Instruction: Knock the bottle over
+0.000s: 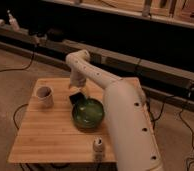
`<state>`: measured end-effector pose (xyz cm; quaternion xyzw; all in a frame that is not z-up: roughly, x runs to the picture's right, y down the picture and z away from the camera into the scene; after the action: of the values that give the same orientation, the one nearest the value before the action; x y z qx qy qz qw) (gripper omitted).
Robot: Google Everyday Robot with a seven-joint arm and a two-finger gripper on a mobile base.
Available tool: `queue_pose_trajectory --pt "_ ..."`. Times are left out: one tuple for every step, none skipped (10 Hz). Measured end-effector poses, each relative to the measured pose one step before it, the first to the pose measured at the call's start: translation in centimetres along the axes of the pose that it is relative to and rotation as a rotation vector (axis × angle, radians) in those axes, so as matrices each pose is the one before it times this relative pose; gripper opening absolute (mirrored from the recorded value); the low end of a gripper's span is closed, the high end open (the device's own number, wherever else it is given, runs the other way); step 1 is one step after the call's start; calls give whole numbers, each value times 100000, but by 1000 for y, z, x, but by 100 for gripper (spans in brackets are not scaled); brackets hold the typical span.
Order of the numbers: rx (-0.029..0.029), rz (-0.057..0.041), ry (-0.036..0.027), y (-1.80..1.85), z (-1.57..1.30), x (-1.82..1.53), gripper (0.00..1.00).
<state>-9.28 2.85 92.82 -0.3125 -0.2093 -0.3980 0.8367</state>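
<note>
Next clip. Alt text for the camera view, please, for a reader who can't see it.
A small whitish bottle stands upright at the near edge of a wooden table, away from the gripper, which hangs by the far rim of a green bowl mid-table. The robot's white arm passes beside the bottle; a white mug stands at picture left.

One bottle (pixel 98 146), front edge of bench (pixel 45 135); one mug (pixel 44 96), near left edge; one bowl (pixel 88 113), centre; one gripper (pixel 76 98), just behind bowl, toward far edge.
</note>
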Motion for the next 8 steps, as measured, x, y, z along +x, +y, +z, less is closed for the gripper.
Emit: queue_pose_trajectory --pt "-4 9 5 3 2 4 80" --pt "79 31 11 3 -63 15 80" --pt "124 33 119 100 -270 43 80" --pt "-744 1786 410 909 -1167 178 80" --pt "-1961 3180 952 1863 -1639 242 80" --pt "-2766 3203 1067 2064 -1136 125 80" --pt "-7555 6529 2730 4322 -1167 -526 80" --pt "-6242 5716 2009 3251 99 -477 80"
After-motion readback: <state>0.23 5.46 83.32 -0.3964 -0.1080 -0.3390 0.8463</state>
